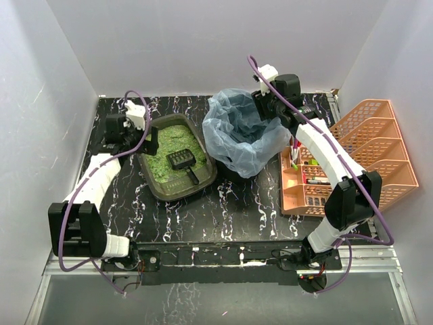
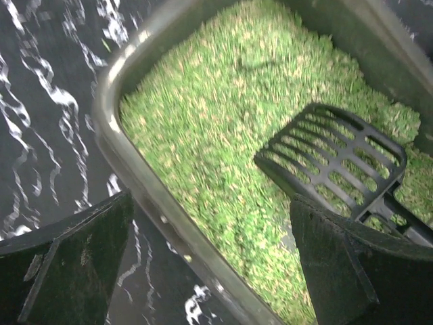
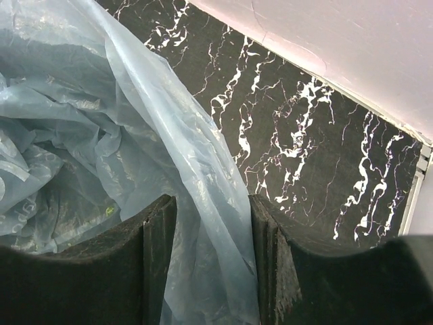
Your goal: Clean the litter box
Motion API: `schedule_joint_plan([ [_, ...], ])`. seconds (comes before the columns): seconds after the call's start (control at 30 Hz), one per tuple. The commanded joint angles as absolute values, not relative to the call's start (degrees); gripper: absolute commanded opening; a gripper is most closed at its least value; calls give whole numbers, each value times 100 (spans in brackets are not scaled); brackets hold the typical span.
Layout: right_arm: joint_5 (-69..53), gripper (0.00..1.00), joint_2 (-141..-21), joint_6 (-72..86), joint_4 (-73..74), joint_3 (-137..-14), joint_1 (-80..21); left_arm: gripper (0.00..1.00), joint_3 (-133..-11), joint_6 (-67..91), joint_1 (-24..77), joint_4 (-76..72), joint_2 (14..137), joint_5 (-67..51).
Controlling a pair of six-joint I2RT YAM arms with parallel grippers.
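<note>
— Over the left rim of the litter box (image 1: 157,189), how is the left gripper (image 2: 211,203) standing?
— Wide open, holding nothing. One finger (image 2: 81,257) is outside over the worktop (image 1: 243,203), the other is over the green litter. The rim runs between them. Can't tell if either finger touches it.
— Where is the box?
— Left-centre of the worktop, just beside the bin's blue bag (image 1: 237,135). A black scoop (image 2: 331,159) lies on the litter, slatted head up and nobody gripping it.
— And the right gripper (image 3: 210,223)?
— At the bag's far right edge, jaws about half apart. A fold of the bag film runs through the gap and brushes the fingers (image 3: 155,257). It looks loose rather than clamped.
— Anything hidden?
— The scoop's handle is cut off at the edge of the left wrist view. The bin itself is buried under the bag, and the inside of the bag is dark, so I can't make out any contents. In the top view the right gripper's fingertips are lost against the wrist. The bits in the orange organiser (image 1: 365,149) on the right are too small to name.
</note>
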State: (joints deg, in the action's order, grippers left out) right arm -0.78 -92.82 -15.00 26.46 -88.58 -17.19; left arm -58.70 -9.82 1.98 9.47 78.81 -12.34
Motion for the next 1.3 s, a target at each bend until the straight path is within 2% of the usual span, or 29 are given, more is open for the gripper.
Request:
schedule_joint_plan([
  [0.0,0,49,-9015,-1452,2192,-8877,-1731,97,-5425,-371,187,1188,7597,-1126],
  [0.3,285,42,-9360,-1252,1995,-9179,-1731,89,-5024,-383,185,960,7805,-1072],
  [0.37,302,41,-9473,-1212,2026,-9307,-1729,84,-4989,-457,187,897,7813,-1072],
  [0.53,444,40,-9585,-1141,2063,-9429,-1729,75,-5062,-769,185,989,7985,-1088],
  [0.77,402,40,-9511,-1145,2086,-9461,-1740,69,-5306,-1285,132,1306,8406,-1033],
  [0.83,265,42,-9466,-1138,2149,-9466,-1748,66,-5359,-1353,78,1356,8491,-1108],
  [0.97,-88,56,-9322,-1267,2323,-9483,-1764,61,-5555,-1687,53,1572,8629,-1189],
  [1.07,-198,62,-9175,-1398,2428,-9446,-1775,58,-5709,-2088,53,1775,8752,-1286],
  [1.27,-353,68,-8860,-1628,2680,-9353,-1797,54,-6170,-2817,23,2017,9131,-1053],
])
